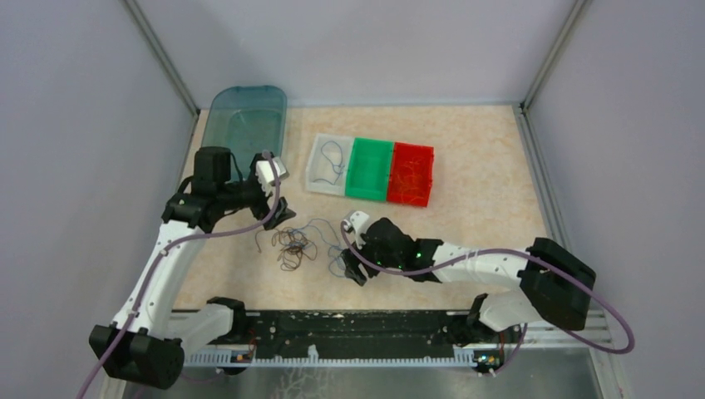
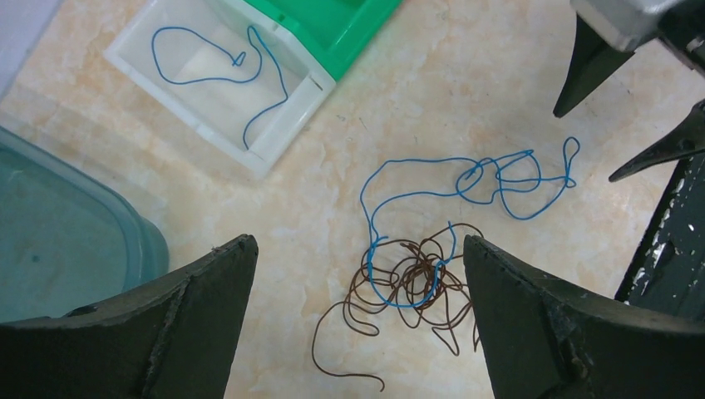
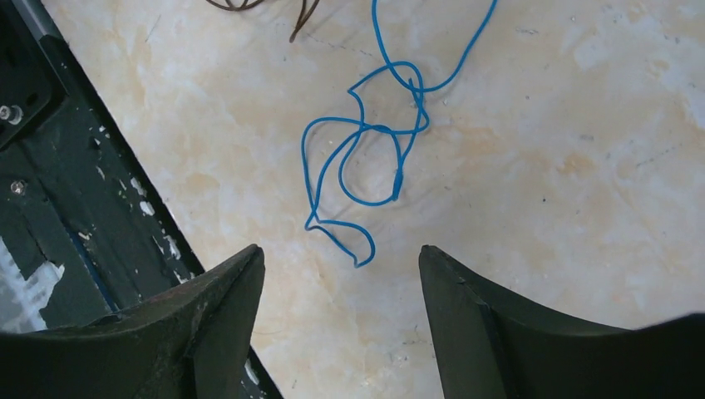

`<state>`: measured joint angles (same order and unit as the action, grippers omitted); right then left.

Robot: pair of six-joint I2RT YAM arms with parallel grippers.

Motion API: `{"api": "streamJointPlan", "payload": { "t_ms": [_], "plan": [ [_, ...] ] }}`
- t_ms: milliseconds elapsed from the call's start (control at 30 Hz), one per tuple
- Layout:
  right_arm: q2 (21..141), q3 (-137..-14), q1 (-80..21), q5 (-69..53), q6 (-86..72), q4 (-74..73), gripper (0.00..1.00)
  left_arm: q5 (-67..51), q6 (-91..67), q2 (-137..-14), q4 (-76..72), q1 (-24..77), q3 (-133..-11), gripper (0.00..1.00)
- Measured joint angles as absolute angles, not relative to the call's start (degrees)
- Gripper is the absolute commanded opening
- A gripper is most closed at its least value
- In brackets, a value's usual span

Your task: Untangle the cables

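Observation:
A tangle of dark brown wire (image 1: pixel 291 247) lies on the table between my arms, with a blue wire (image 1: pixel 322 226) threaded through it and trailing right. In the left wrist view the brown tangle (image 2: pixel 416 287) sits just ahead of my open, empty left gripper (image 2: pixel 357 241), toward its right finger, and the blue wire (image 2: pixel 499 176) loops beyond it. My right gripper (image 3: pixel 339 249) is open and empty, hovering over the blue wire's curled end (image 3: pixel 366 141). In the top view the left gripper (image 1: pixel 281 213) is left of the tangle and the right gripper (image 1: pixel 351 249) is right of it.
A white bin (image 1: pixel 318 141) holds another blue wire (image 2: pixel 208 62). Next to it stand a green bin (image 1: pixel 370 170) and a red bin (image 1: pixel 413 150) with faint reddish wires. A teal container (image 1: pixel 247 120) lies at the back left. A black base rail (image 1: pixel 332 324) runs along the near edge.

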<state>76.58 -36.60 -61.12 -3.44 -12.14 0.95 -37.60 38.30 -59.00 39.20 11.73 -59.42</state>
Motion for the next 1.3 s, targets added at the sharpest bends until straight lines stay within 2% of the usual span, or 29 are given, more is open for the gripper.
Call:
{"api": "streamJointPlan", "payload": {
  "t_ms": [200,400,467,600,733,1000,1167,1300],
  "plan": [
    [75.02,-33.32,-61.12,-3.14,-15.27,5.04,0.61,-37.32,40.25,-60.23,40.01,11.73,-59.09,0.99],
    [80.73,-32.97,-61.12,-2.63,-18.13,11.03,0.56,-37.06,40.80,-60.25,39.99,11.70,-59.09,0.99],
    [82.91,-32.97,-61.12,-1.52,-18.65,12.62,0.48,-37.15,41.08,-60.25,40.14,11.66,-59.09,0.99],
    [84.16,-32.10,-61.12,1.87,-19.64,15.64,0.20,-37.65,41.80,-60.25,40.95,11.09,-59.09,0.99],
    [82.30,-29.30,-61.12,4.10,-20.62,18.26,0.00,-37.54,42.13,-60.34,41.34,10.31,-59.09,0.99],
    [65.21,-28.29,-61.12,3.11,-20.32,9.72,0.00,-37.08,42.17,-61.71,40.80,7.22,-59.09,0.99],
    [56.62,-32.99,-60.75,3.03,-19.40,-0.78,0.00,-37.32,42.15,-61.89,40.25,6.35,-59.07,0.99],
    [54.57,-40.99,-56.60,1.83,-17.76,-6.55,0.00,-37.85,42.11,-61.69,40.01,6.31,-58.41,0.99]
  ]
}}
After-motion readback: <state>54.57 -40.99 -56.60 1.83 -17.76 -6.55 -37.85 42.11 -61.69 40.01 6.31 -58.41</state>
